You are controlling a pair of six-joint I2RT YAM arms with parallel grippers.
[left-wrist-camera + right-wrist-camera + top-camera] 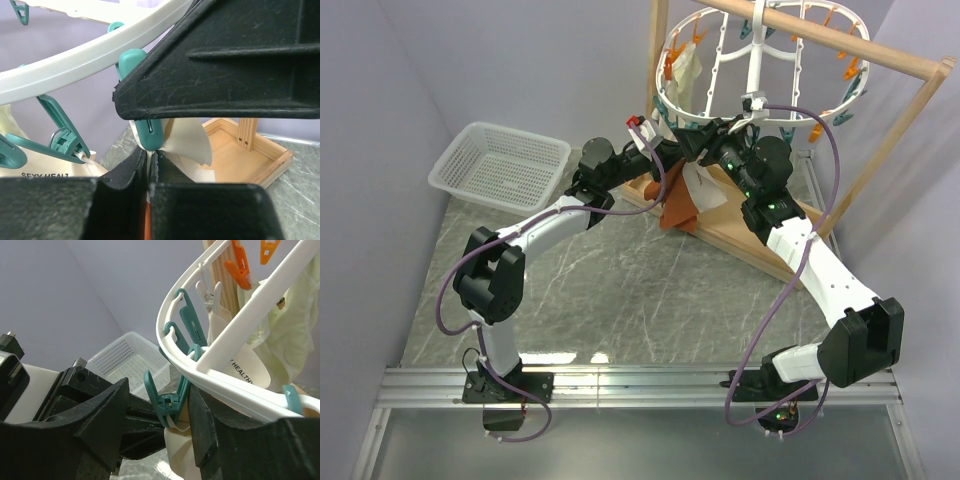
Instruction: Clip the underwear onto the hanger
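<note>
Snugly inside left claw: underwear

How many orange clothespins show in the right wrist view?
2 orange clothespins: one at top right, another cut by the top edge right of it. Others may lie outside the frame.

I'm looking at the left white-shelled arm with chunky black joint housings and its twin, the right white-and-black arm. A thin purple cable is looping along each of them. Small green lights are glowing on the right arm's black wrist. The matte black plastic fingers are showing fine scratches.
</note>
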